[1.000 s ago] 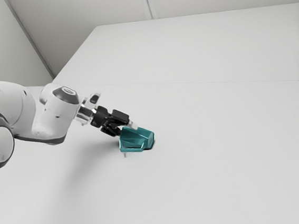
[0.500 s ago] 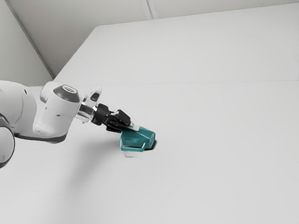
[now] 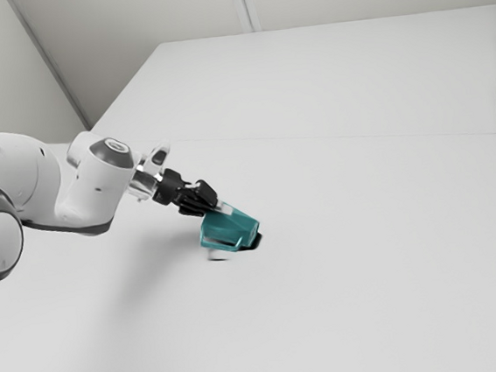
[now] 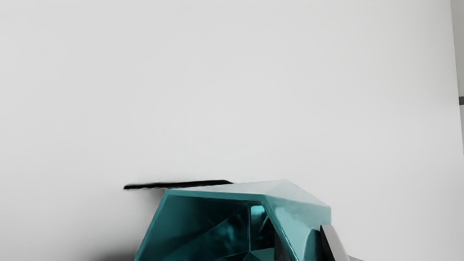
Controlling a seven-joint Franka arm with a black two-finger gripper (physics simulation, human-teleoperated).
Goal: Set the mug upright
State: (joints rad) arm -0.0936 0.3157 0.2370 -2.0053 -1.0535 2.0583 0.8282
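Observation:
The teal, faceted mug [image 3: 239, 225] is tilted over the table, with a dark shadow under its lower end. At its upper side, the black gripper [image 3: 222, 209] is shut on the mug's wall. In the wrist view, the open mouth of the mug [image 4: 203, 221] faces the camera. The gripper [image 4: 303, 243] has one finger outside the wall and the other, dark one inside the mouth; the inner finger is partly hidden by the wall.
A broad white table [image 3: 369, 253] lies under the mug and stretches toward the exterior view's right. Behind it is another pale panel [image 3: 335, 81], with light walls beyond. The table's edge shows in the wrist view [image 4: 447, 108].
The fingers, spread apart at first, have come together on the mug's wall. The mug has tilted a little and shifted slightly toward the exterior view's right, and the shadow beneath it has grown.

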